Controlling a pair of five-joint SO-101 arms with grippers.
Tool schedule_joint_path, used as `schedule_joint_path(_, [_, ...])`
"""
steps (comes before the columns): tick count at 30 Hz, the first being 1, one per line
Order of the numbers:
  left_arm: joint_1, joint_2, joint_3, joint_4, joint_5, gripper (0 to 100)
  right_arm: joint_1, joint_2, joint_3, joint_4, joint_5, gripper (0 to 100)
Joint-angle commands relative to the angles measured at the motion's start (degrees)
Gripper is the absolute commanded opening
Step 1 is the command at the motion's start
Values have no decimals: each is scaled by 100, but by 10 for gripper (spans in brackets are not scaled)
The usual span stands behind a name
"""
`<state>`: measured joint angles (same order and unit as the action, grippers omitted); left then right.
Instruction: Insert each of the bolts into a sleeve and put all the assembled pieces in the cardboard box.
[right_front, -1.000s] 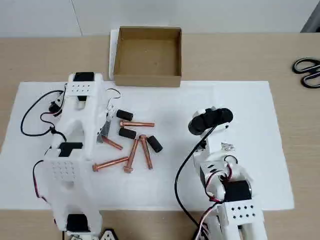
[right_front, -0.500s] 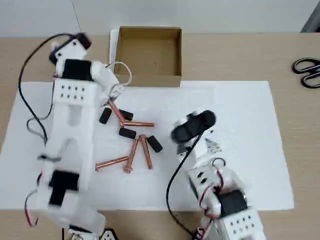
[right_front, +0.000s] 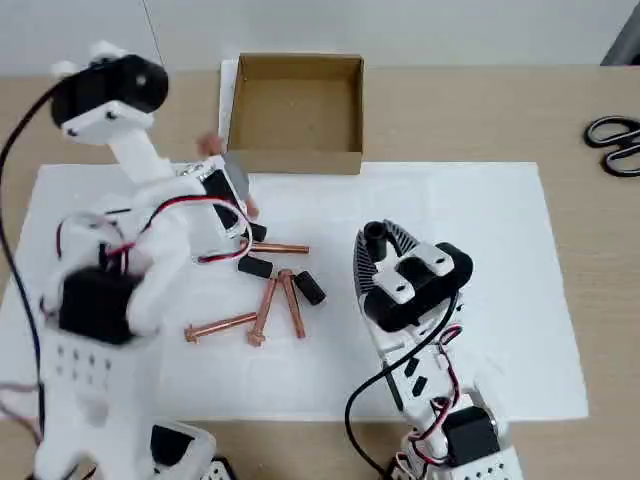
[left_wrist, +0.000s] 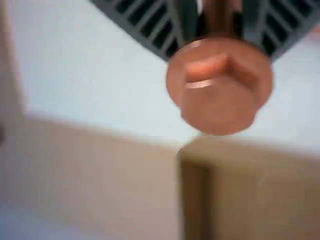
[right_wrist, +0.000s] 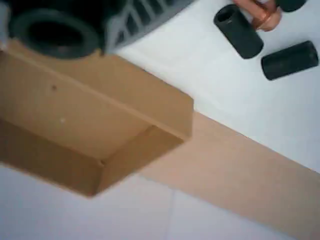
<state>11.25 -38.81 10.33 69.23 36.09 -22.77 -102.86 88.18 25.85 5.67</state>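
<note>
In the lower middle of the high view, a sleeve is being pinched between the right jaws, at the tip of the right arm, over the white sheet spread on the surface. Left of it, near the frame's centre, three bolts are lying on the sheet: two nearly upright in the frame with upper ends close together, one slanted to their lower left. A fourth bolt is lying level above them. Three loose sleeves are lying among these: one just right of the upright pair, one between the pair and the fourth bolt, one at that bolt's left end, partly hidden by the left arm. Farther up, a fifth bolt is being gripped by its shank between the left jaws, head outward, just below the lower left corner of the box, which is standing open at top centre. Scissors are lying at the right edge.
</note>
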Motion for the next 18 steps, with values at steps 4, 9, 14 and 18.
schedule_joint_path(4, [53, -1371, 2229, -3376, -70, 6, -215, -101, 352, -716, 18, 4])
schedule_joint_path(9, [703, -2259, 3846, -5451, -387, 6, -602, -101, 774, -2000, 44, 4])
schedule_joint_path(14, [1644, -2910, 5033, -6409, -2145, 6, -664, -101, 826, -2448, 53, 4])
schedule_joint_path(18, [1873, -3191, 5490, -6409, -2514, 6, -690, -92, 826, -2457, 62, 4])
